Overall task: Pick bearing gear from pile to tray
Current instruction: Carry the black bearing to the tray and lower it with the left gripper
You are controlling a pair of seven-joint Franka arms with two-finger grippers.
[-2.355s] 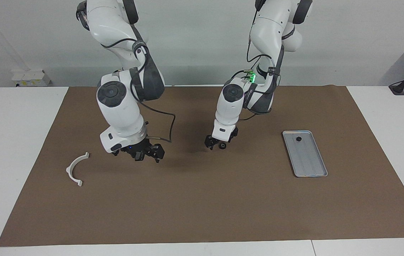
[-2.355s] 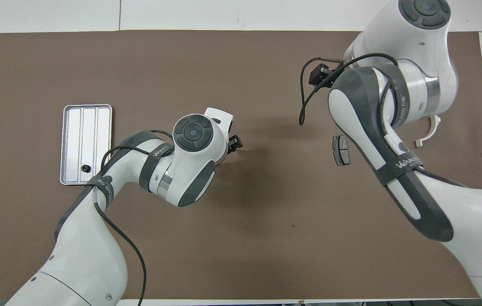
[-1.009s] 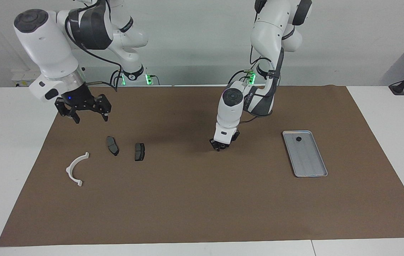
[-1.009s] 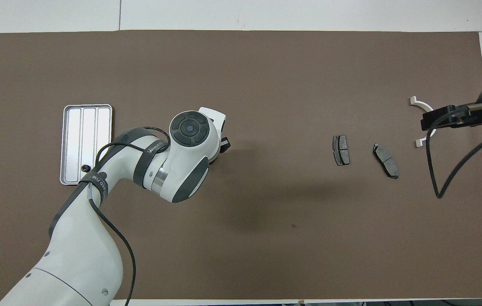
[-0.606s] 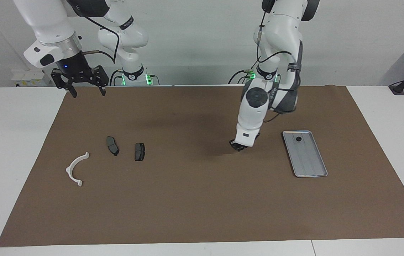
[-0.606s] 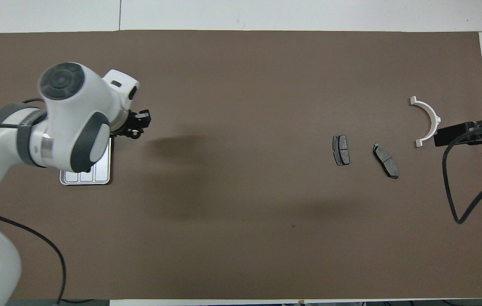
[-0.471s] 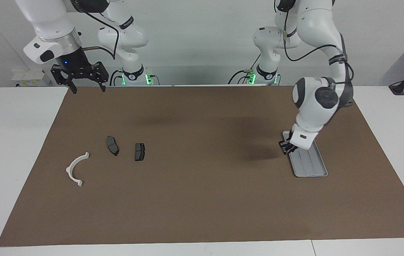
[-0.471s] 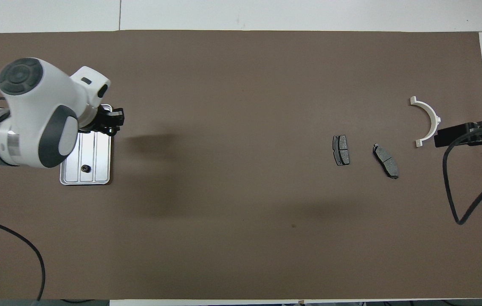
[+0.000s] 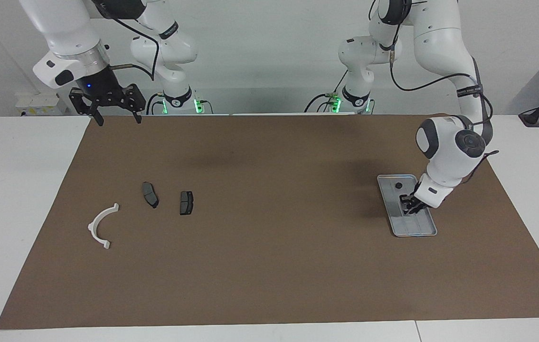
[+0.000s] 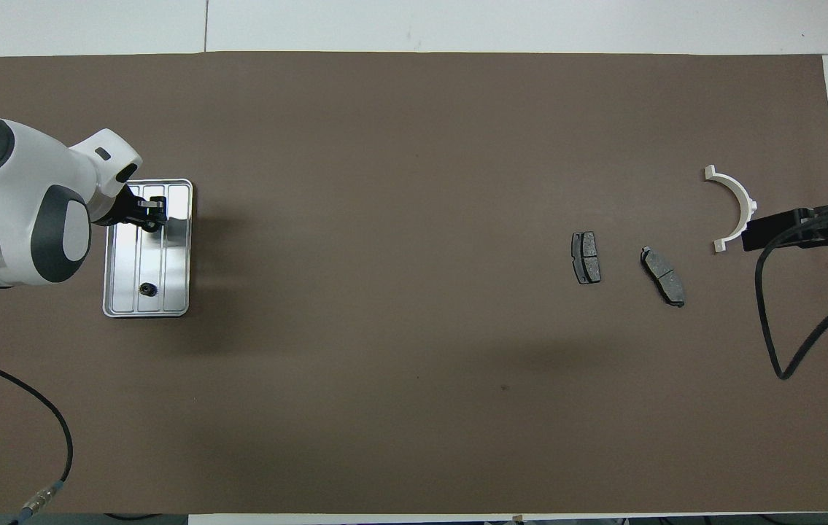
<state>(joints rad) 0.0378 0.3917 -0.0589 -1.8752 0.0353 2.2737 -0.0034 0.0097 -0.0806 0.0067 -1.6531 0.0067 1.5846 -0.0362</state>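
Note:
My left gripper (image 9: 409, 205) (image 10: 152, 216) hangs low over the silver tray (image 9: 422, 227) (image 10: 173, 240), above the tray's half that lies farther from the robots. It is shut on a small black bearing gear that shows dark between the fingertips. Another bearing gear (image 9: 398, 185) (image 10: 145, 290) lies in the tray near its end closest to the robots. The pile lies toward the right arm's end: a white half-ring bracket (image 9: 100, 225) (image 10: 738, 200) and two dark brake pads (image 9: 150, 194) (image 9: 186, 202). My right gripper (image 9: 119, 118) waits open and raised over the mat's edge by its base.
A brown mat (image 9: 269, 266) covers most of the white table (image 9: 13, 213). The right arm's black cable (image 10: 771, 313) loops over the mat's end beside the bracket. A wide stretch of bare mat separates the pile from the tray.
The left gripper has carried the gear from the mat's middle across to above the tray. The right gripper has lifted and drawn back from the pile toward its base.

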